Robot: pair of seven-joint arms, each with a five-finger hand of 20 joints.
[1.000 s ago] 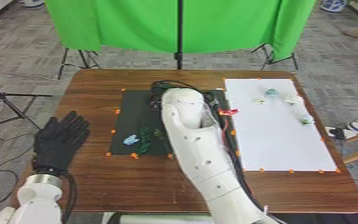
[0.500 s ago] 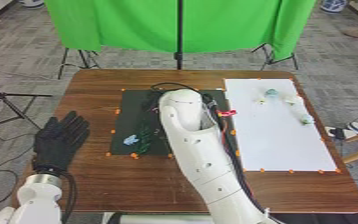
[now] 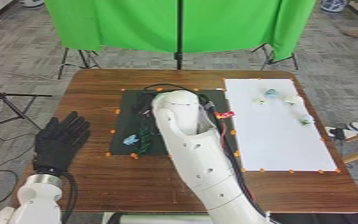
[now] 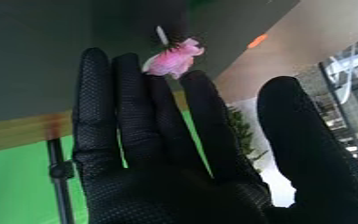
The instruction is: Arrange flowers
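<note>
Judging by the head view, the arranging looks partway along. The white sheet (image 3: 278,142), at 3 o'clock on the table, carries a teal blossom (image 3: 271,93), a small yellowish bloom (image 3: 260,101) and a pale flower (image 3: 291,101) near its far end, with 1 more teal flower (image 3: 307,119) by its outer edge at 2 o'clock. If that sheet is the intended place, those 4 seem done. The red thing at the border between the sheet and the black mat (image 3: 125,110) is part of the right arm, not a flower. On the mat, around 9 o'clock, a light blue flower (image 3: 130,140) and a dark green sprig (image 3: 144,140) lie close together, probably both left to do. The right wrist view also shows a pink flower (image 4: 175,60) against dark mat, beside the fingertips; contact cannot be made out.

The right arm (image 3: 198,145) comes in from 5 o'clock and reaches over the mat toward 12. Its right hand (image 4: 149,192) has straight, slightly spread fingers and the thumb well apart, clamped on nothing. The left hand (image 3: 58,145) hovers at 9 o'clock by the table's edge, fingers extended, holding nothing.
</note>
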